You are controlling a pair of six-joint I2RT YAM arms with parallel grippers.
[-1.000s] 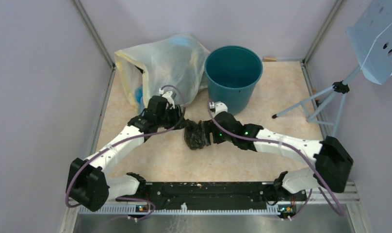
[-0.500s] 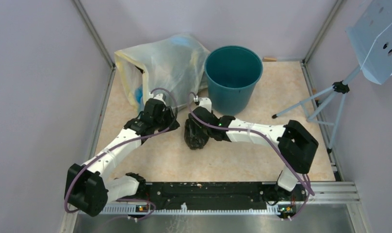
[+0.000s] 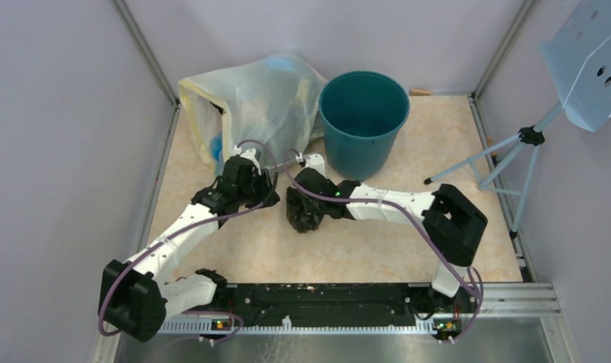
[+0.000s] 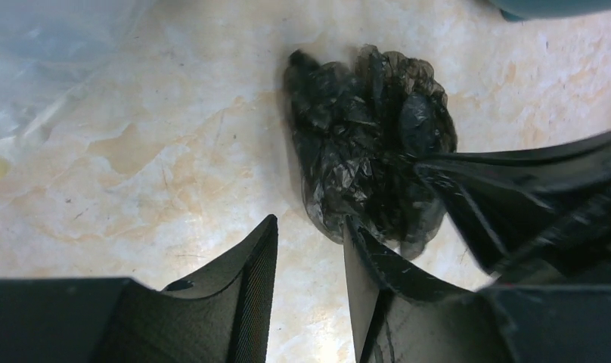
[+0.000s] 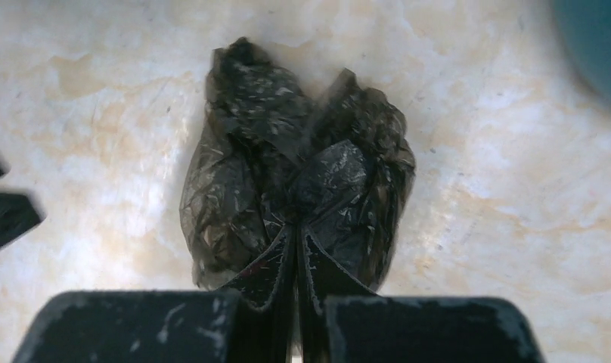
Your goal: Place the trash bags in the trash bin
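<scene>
**Two arms at a crumpled bag, bin beyond**

Overhead view, read from the near edge outward. The two arms reach forward from their bases over the mottled beige table [image 3: 378, 253] and converge near its middle. There the trash bags [image 3: 303, 215] lie as one crumpled, glossy black wad on the tabletop. The right gripper [image 3: 310, 201] comes in from about 3 o'clock of the wad. Its wrist view shows the fingers pressed flat together, with a fold of black film at the wad's near edge pinched between them [image 5: 295, 236]. The left gripper [image 3: 263, 187] sits at about 9 o'clock of the wad. Its jaws stand partly apart with nothing between them but bare table [image 4: 308, 227], and one fingertip is just beside the wad's rim. The teal trash bin [image 3: 361, 155] stands upright at about 1 o'clock of the wad, apart from it. A large translucent whitish bag [image 3: 257, 98] slumps at about 11 o'clock, beside the bin.
</scene>
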